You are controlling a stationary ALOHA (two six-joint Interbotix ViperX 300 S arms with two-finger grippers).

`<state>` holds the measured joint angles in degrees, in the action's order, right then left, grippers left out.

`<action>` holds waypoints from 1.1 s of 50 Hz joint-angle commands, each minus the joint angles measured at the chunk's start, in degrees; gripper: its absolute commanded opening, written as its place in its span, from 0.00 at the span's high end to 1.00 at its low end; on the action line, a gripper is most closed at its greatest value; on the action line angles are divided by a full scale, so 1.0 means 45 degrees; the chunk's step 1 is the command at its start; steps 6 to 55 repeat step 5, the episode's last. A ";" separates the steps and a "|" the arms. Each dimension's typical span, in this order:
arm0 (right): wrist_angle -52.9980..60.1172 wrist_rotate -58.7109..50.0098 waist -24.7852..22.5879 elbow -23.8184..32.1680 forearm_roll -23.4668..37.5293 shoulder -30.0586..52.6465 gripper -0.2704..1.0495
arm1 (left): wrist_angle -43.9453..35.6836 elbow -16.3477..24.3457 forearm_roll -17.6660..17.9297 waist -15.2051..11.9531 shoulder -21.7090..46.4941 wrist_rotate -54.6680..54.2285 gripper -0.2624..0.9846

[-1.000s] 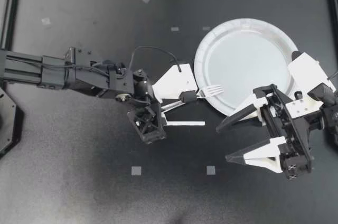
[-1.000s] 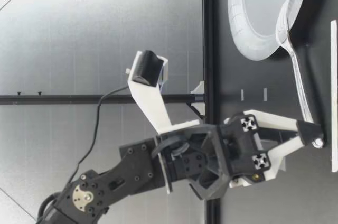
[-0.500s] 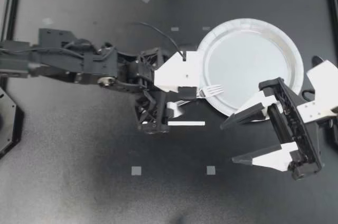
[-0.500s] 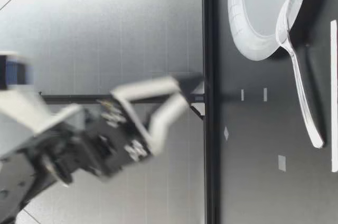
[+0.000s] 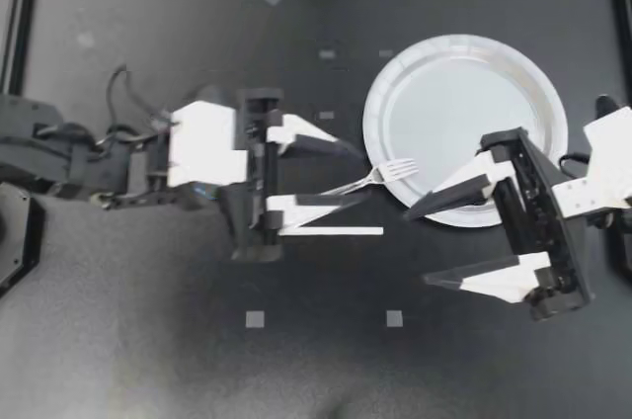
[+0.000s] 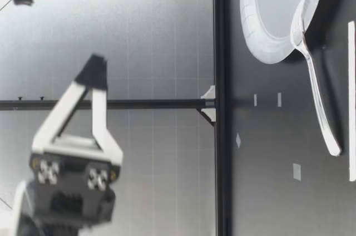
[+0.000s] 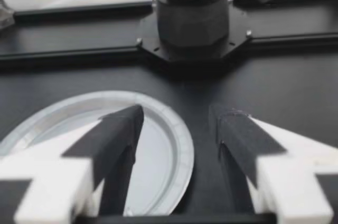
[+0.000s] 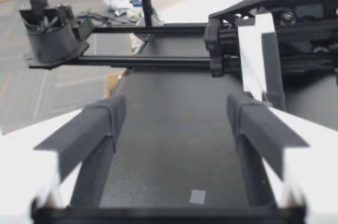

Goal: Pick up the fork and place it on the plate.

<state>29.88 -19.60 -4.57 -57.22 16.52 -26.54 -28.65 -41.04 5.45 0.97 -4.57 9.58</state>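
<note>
Left end effector is open and empty, fingers spread over the fork handle. Right end effector is also open and empty, just beside the plate. Fork: tines sit on the plate rim, handle lies out on the table. My read: placement is only partial, and 1 more grasp and shift should get it fully on. The table is matte black with small grey tape squares and 1 white strip. Beyond it: grey floor, black frame rails.
</note>
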 commanded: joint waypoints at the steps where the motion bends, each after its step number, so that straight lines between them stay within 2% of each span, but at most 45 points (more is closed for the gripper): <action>1: 0.0352 -0.0020 0.0137 0.0234 -0.0078 0.0215 0.23 | -0.0527 -0.0137 -0.0020 0.0098 -0.0352 -0.0078 0.37; 55: 0.0469 -0.0078 0.0137 0.0273 -0.0098 0.0391 0.23 | -0.0313 -0.0176 -0.0020 0.0156 -0.0312 -0.0117 0.37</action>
